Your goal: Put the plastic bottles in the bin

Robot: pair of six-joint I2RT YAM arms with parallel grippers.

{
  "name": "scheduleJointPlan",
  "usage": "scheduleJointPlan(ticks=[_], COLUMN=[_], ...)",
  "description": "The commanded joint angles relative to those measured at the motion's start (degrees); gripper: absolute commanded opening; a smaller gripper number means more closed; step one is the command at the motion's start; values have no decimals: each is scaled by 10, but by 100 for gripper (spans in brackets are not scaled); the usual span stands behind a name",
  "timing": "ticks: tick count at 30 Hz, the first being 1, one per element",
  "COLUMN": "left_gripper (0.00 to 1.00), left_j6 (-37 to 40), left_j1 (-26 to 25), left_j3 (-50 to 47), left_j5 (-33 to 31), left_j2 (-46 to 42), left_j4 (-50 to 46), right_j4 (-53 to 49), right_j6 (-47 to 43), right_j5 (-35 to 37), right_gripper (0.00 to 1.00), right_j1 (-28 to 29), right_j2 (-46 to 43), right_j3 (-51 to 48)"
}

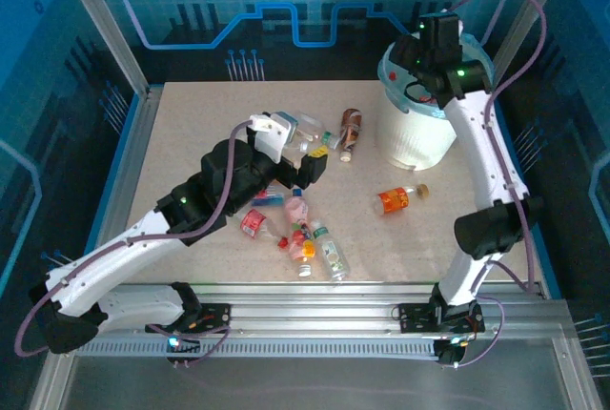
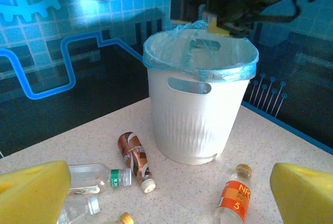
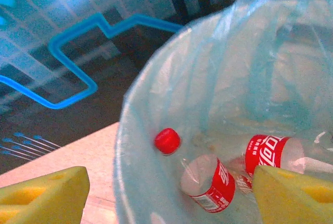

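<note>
The right gripper (image 3: pixel 167 195) hangs over the mouth of the bin (image 1: pixel 412 143), its yellow pads (image 3: pixel 44 195) spread well apart with nothing between them. Below it, inside the blue liner (image 3: pixel 127 146), lie two bottles with red labels: one with a red cap (image 3: pixel 207 178), and another (image 3: pixel 270 153) partly covered by the right-hand pad, its neck cut off at the frame edge. The liner's folds blur whatever lies deeper.

The left gripper (image 2: pixel 166 203) stands wide open and empty over the middle of the table (image 1: pixel 191 114), facing the bin. Between its pads I can see a brown-labelled bottle (image 2: pixel 133 154) lying near the bin's foot, an orange-labelled one (image 2: pixel 234 199) cut off at the bottom edge, and a clear bottle with a green band (image 2: pixel 99 177) half hidden behind the left pad.

From above, a heap of bottles (image 1: pixel 300 234) lies just beside the left arm. Some are tucked under the wrist, so I cannot count them.
</note>
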Motion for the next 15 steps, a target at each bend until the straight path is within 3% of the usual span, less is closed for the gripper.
scheduleJointPlan(ticks=[1, 8, 15], left_gripper=[99, 99, 98], left_j6=[-27, -119, -249], left_j1=[3, 3, 14], left_j3=[13, 68, 71], left_j5=[-28, -68, -81], left_j2=[-12, 18, 35], left_j4=[-29, -188, -345], right_j4=[21, 17, 37], right_j6=[-12, -97, -146], right_j5=[12, 7, -36], right_gripper=[82, 82, 82], right_j1=[27, 121, 216], right_j2=[-32, -85, -160], right_j3=[-3, -18, -171])
